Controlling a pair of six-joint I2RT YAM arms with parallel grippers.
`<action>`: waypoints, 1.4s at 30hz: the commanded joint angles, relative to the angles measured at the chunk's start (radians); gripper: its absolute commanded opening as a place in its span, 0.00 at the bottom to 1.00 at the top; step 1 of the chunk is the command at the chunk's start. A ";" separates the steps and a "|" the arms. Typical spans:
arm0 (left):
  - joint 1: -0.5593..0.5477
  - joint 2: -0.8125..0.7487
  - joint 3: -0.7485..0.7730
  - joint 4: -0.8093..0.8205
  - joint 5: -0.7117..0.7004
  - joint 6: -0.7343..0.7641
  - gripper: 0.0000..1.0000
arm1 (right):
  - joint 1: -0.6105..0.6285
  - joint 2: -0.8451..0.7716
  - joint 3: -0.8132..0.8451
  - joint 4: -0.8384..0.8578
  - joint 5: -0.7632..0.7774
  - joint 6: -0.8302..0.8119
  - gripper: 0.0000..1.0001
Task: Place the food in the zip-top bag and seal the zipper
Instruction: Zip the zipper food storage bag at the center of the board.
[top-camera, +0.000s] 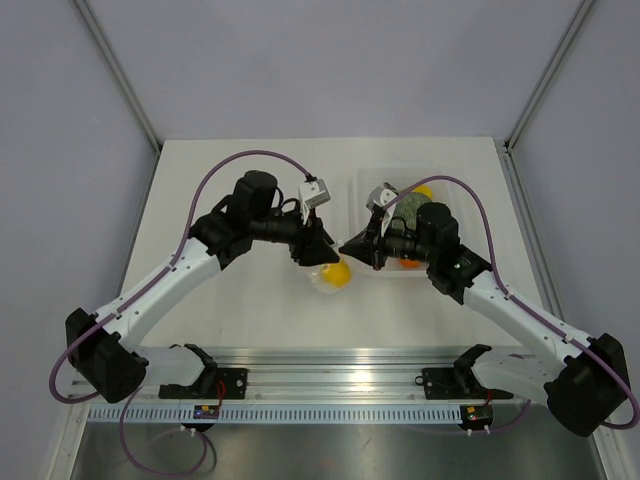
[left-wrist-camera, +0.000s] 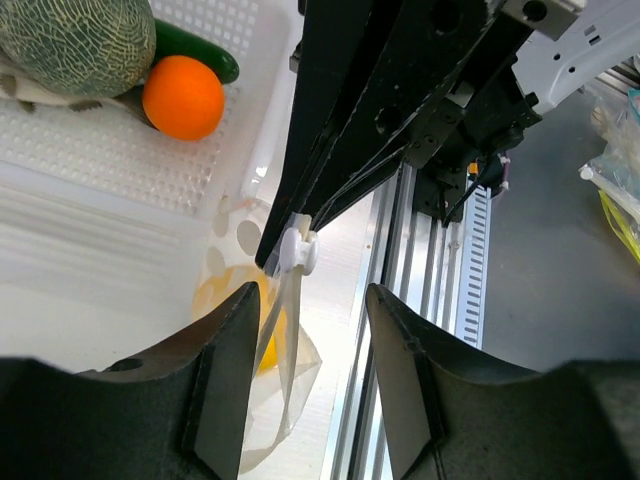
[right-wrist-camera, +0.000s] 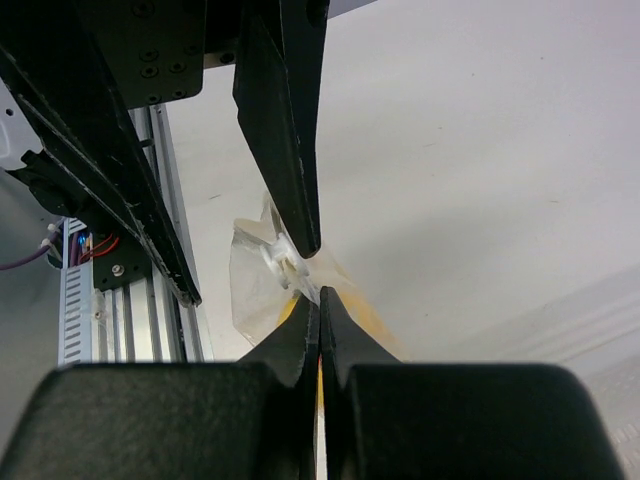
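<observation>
**Lemon bagged, mouth edge pinched by right gripper**

From the top external camera, the two arms met over the middle of the tabletop (top-camera: 230, 320). The lemon (top-camera: 338, 273), small and bright yellow, sat inside the zip-top bag (top-camera: 322, 283), a nearly invisible clear film just below the left gripper (top-camera: 318, 250) and the right gripper (top-camera: 347, 246). The clear tray (top-camera: 372, 185) lay beside them to the right.

In the left wrist view, the left gripper (left-wrist-camera: 312, 298) stood with its fingers well apart, touching nothing. Between them hung the bag (left-wrist-camera: 285, 400), crinkled and glossy, with the lemon (left-wrist-camera: 222, 298) a yellow blur through the plastic. The right gripper (left-wrist-camera: 287, 252) reached in from above, its tips at a small white piece on the bag's top edge. Behind it, the tray (left-wrist-camera: 120, 160) held an orange (left-wrist-camera: 182, 97) and a netted grey-green melon (left-wrist-camera: 75, 40).

In the right wrist view, the right gripper (right-wrist-camera: 320, 305) was pressed closed on the bag's (right-wrist-camera: 250, 290) upper edge. The left gripper (right-wrist-camera: 243, 262) straddled the bag, spread wide.
</observation>
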 joint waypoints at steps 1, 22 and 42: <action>-0.001 -0.015 0.023 0.048 -0.025 -0.041 0.49 | -0.007 0.000 0.050 0.056 -0.005 0.009 0.00; -0.013 0.004 0.052 0.105 -0.068 -0.072 0.36 | -0.007 0.027 0.067 0.038 -0.036 0.011 0.00; -0.021 -0.008 0.041 0.121 -0.077 -0.069 0.14 | -0.007 0.041 0.073 0.043 -0.051 0.011 0.00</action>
